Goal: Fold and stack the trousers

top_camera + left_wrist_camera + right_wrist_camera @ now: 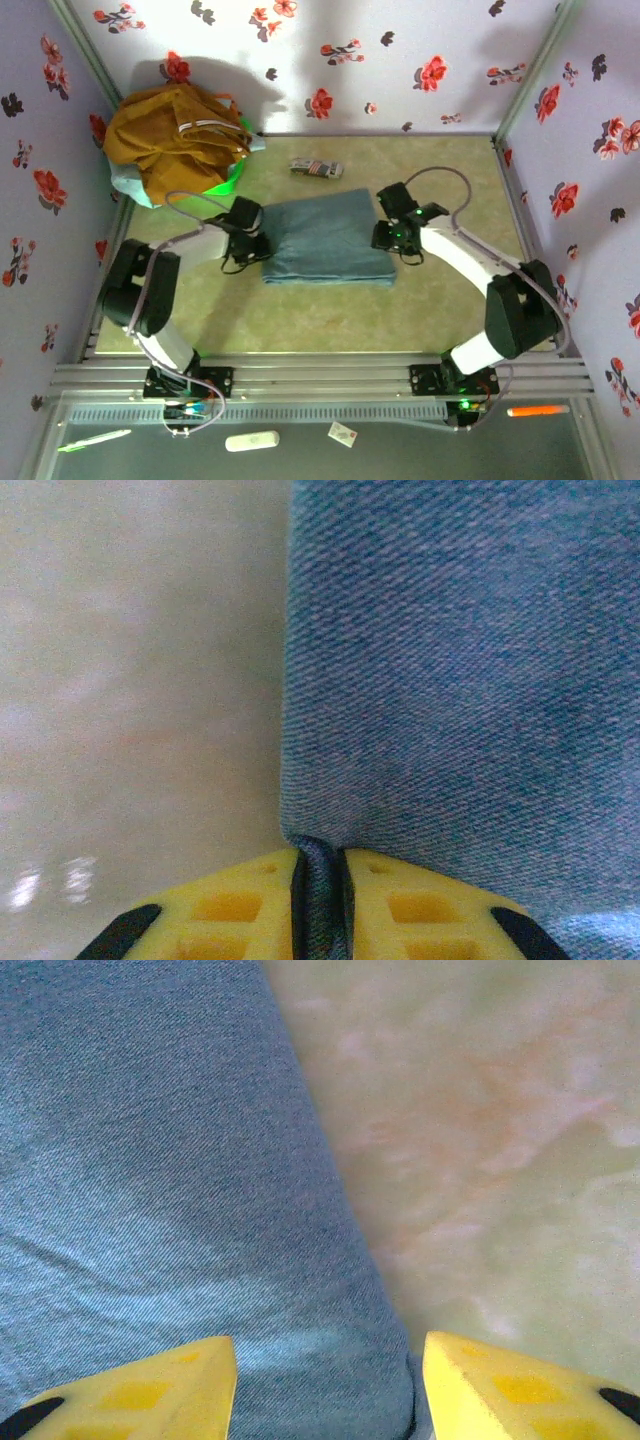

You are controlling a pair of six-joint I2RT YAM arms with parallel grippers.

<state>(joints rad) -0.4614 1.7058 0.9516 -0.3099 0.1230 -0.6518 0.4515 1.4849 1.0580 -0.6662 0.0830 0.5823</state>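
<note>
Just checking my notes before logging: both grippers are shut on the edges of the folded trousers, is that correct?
Not quite. The left gripper is shut on the trousers, but the right wrist view shows the right gripper open over their other edge.

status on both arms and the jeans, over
Left gripper shut on the trousers, left edge. Right gripper open over the right edge. Trousers folded flat mid-table. Beyond them a small packet, apart.
</note>
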